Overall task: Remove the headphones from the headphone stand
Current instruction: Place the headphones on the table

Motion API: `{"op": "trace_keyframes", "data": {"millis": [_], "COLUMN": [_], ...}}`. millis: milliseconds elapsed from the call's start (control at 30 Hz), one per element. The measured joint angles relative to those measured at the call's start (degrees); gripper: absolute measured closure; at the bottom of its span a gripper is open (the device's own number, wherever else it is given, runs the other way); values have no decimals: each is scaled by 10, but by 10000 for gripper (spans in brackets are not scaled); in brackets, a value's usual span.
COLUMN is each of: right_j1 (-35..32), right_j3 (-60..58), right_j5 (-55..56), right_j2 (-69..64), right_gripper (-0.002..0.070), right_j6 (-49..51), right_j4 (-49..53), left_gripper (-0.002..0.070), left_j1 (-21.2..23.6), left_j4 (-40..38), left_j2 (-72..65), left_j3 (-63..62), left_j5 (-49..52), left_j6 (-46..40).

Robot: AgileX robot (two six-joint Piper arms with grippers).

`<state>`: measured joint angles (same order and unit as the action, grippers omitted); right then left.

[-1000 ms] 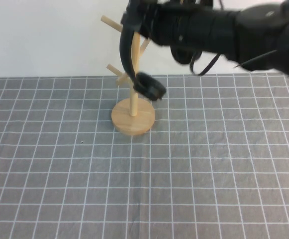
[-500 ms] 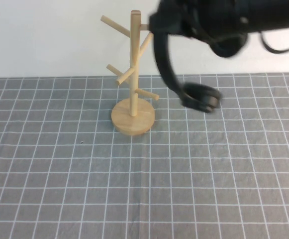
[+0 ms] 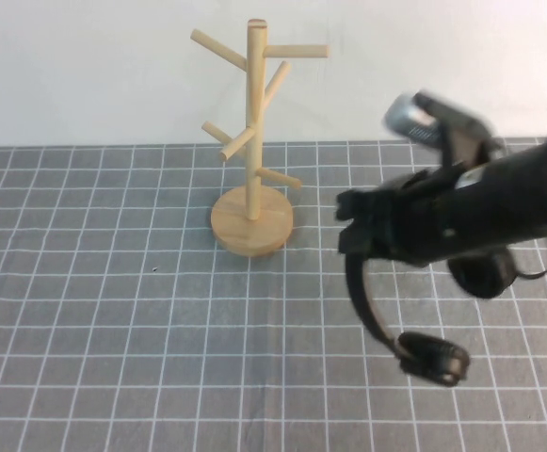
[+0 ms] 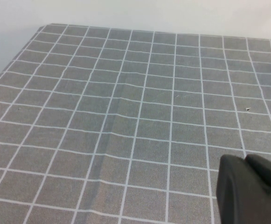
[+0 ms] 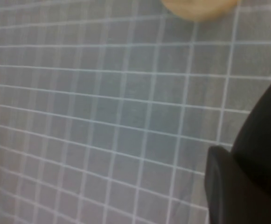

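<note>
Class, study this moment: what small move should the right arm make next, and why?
Probably lower a little and release. The right gripper holds the headphones by the headband, well clear of the headphone stand, one ear cup hanging just above the gridded cloth. The left gripper sits parked over the cloth.

No text, label, brand, number or sign can be read in any view. The headphones (image 3: 414, 339), the headphone stand (image 3: 252, 141), the gridded grey tablecloth (image 3: 113, 330), the right gripper (image 3: 353, 226) out over the table's right half and the left gripper (image 4: 247, 191) all show plain, unmarked surfaces.
</note>
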<state>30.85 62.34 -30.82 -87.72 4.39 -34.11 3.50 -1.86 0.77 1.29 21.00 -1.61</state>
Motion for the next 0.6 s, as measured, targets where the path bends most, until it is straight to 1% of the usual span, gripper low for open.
{"op": "trace_keyframes", "data": {"millis": [167, 333, 500, 600], "right_j1": [0, 0, 0, 0], "right_j3": [41, 100, 165, 179], "right_j5": [14, -7, -42, -46], "right_j2": [-121, -234, -299, -314], "right_gripper": [616, 616, 615, 594], "right_j6": [-4, -20, -24, -24], "right_j4": [-16, -67, -75, -75], "left_gripper": [679, 679, 679, 679], "left_j1": [0, 0, 0, 0], "left_j4": [0, 0, 0, 0], "left_j2": [0, 0, 0, 0], "left_j3": [0, 0, 0, 0], "left_j5": [0, 0, 0, 0], "left_j6": [0, 0, 0, 0]}}
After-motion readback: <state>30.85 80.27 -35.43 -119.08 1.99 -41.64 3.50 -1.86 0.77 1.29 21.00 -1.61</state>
